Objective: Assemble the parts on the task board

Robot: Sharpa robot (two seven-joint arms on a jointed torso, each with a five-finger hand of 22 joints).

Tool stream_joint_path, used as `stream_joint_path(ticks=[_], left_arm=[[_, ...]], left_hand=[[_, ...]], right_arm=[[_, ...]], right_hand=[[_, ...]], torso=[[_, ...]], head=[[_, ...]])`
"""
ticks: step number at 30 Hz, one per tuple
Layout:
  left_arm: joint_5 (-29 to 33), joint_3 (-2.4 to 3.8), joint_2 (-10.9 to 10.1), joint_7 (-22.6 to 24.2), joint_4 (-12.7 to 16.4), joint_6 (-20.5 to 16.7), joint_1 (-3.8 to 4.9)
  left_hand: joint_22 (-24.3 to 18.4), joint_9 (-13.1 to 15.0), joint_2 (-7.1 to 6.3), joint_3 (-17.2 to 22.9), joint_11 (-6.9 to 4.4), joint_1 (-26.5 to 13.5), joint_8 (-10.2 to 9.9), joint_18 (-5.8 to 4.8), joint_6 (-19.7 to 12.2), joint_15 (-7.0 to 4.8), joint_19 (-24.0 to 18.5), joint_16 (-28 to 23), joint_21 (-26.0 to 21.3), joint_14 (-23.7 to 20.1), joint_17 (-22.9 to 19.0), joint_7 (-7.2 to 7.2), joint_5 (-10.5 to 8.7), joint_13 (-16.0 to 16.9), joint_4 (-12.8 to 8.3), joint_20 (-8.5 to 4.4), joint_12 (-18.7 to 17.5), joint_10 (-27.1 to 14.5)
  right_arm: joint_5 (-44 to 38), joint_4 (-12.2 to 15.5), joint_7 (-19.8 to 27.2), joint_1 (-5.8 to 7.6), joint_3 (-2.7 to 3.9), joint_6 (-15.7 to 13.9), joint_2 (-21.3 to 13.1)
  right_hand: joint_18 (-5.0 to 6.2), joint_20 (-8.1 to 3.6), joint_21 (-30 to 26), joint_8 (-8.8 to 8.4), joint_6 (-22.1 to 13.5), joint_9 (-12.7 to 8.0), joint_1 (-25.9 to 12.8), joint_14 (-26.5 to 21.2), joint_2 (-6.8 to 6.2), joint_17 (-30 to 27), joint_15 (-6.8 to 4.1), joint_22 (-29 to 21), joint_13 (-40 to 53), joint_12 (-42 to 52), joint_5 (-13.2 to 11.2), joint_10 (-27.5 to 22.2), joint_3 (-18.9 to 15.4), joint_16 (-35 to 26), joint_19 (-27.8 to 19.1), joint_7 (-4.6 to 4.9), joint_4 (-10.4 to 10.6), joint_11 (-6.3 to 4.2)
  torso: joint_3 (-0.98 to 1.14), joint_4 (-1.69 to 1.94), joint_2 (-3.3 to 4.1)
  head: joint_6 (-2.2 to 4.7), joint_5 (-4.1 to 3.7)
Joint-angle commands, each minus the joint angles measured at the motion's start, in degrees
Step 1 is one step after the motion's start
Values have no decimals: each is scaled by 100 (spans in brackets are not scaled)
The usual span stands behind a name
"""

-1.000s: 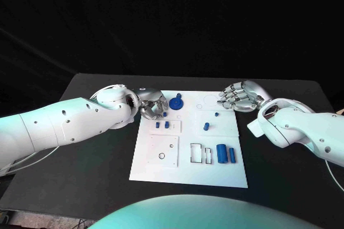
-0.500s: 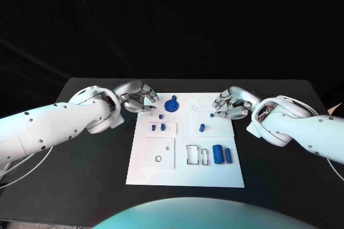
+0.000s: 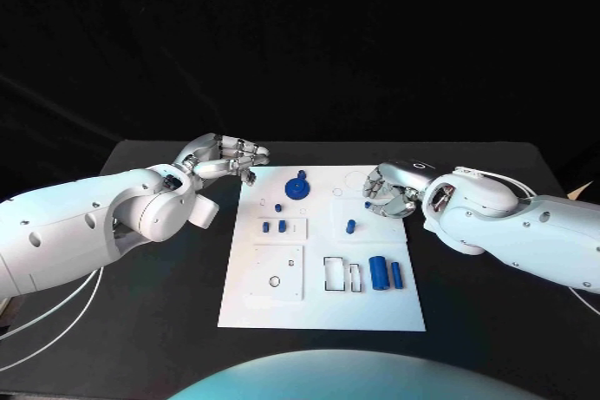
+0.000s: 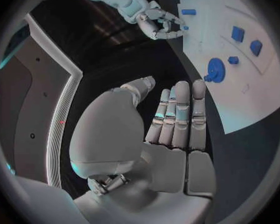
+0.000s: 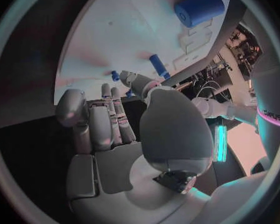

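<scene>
Flanking the task board: both hands at its far corners

Lying at the table's (image 3: pixel 150 331) centre, the white task board (image 3: pixel 319 309) carries the blue parts. A gear-like part (image 3: pixel 297 188) sits at about 12 o'clock on the board; two cylinders (image 3: pixel 387 274) lie side by side at about 4 o'clock; small pegs (image 3: pixel 283 225) stand left of centre, and a short peg (image 3: pixel 351 226) stands just right of centre. The left hand (image 3: pixel 223 161) hovers just off the board's 10 o'clock corner, fingers straight, side by side, holding nothing. The right hand (image 3: pixel 390 192) hovers at the 2 o'clock edge, fingers extended together and empty in the right wrist view (image 5: pixel 109 129).
</scene>
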Motion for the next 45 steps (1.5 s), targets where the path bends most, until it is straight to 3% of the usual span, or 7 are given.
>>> stream_joint_path(ticks=[1, 6, 14, 27, 29, 39, 45], left_arm=[[907, 5, -15, 483, 49, 139, -8], [984, 5, -38, 510, 85, 140, -12], [1016, 5, -62, 469, 102, 158, -13], [1023, 6, -86, 355, 104, 223, -12], [1023, 6, -87, 337, 101, 222, -12], [1005, 6, -89, 263, 90, 210, -11], [979, 6, -90, 243, 95, 208, -11]], left_hand=[[18, -5, -9, -5, 2, -44, 21, 103, -13, -12, 12, -23, -42, -41, -13, 10, -10, 9, 8, 0, 17, 31], [17, -5, -7, -5, 1, -42, 23, 103, -12, -12, 11, -26, -44, -43, -15, 9, -9, 10, 7, -1, 21, 33], [16, -4, -4, -5, -1, -35, 28, 103, -11, -14, 10, -30, -50, -48, -19, 8, -12, 13, 3, -2, 28, 35], [12, -6, 13, -20, -3, -34, 46, 102, -17, -16, 5, -50, -78, -65, -42, 9, -92, 23, 2, -4, 57, 33], [11, -8, 27, -13, -3, -20, 48, 101, -23, -16, 2, -58, -87, -73, -49, 8, -108, 25, -4, -5, 63, 28], [10, -10, 43, 0, -3, 9, 54, 101, -31, -16, -2, -69, -101, -85, -60, 7, -122, 28, -21, -6, 73, 19], [9, -12, 48, 10, -1, 33, 59, 100, -36, -16, -5, -79, -113, -95, -70, 8, -122, 28, -38, -7, 77, 6]], right_arm=[[-450, -50, -183, -3, 0, 183, 63], [-462, -101, -193, -12, -1, 204, 134], [-457, -97, -241, -76, -4, 410, 170], [-652, -152, -416, -190, -11, 471, 262], [-747, -161, -473, -207, -13, 449, 282], [-1307, -88, -783, -263, -43, 758, 367], [-1425, -16, -873, -289, -53, 859, 349]], right_hand=[[-76, -2, 208, -37, 65, 22, -17, 268, 82, 65, 3, 141, 18, -39, -98, 81, 78, 99, 85, -8, -4, -16], [-109, -9, 413, -29, 119, 53, -29, 279, 134, 138, -1, 283, 38, -50, -156, 160, 194, 206, 162, -25, 27, -28], [-198, -53, 918, 120, 387, 210, -32, 276, 210, 197, -109, 612, 133, -24, -248, 544, 409, 358, 368, -155, 79, -155], [-209, -68, 979, 140, 405, 250, -18, 273, 216, 198, -129, 657, 157, -35, -288, 604, 443, 381, 388, -172, 73, -177], [-211, -82, 1001, 153, 412, 290, 42, 269, 245, 192, -141, 684, 181, -61, -494, 639, 532, 400, 389, -178, 40, -187], [-238, -90, 1130, 150, 398, 350, 72, 264, 101, 189, -140, 774, 231, -103, -605, 691, 613, 438, 439, -175, -54, -190], [-256, -98, 1225, 184, 456, 400, 97, 259, 97, 174, -160, 831, 276, -89, -581, 771, 660, 448, 483, -197, -81, -214]], torso=[[-3, -9, 10], [-2, -12, 17], [2, -12, 10], [3, -2, 5], [1, 0, 4], [-3, -9, 5], [-3, -9, 3]], head=[[1, 1], [-8, 0], [-47, 1], [-63, 0], [-62, -7], [-91, -19], [-93, -23]])
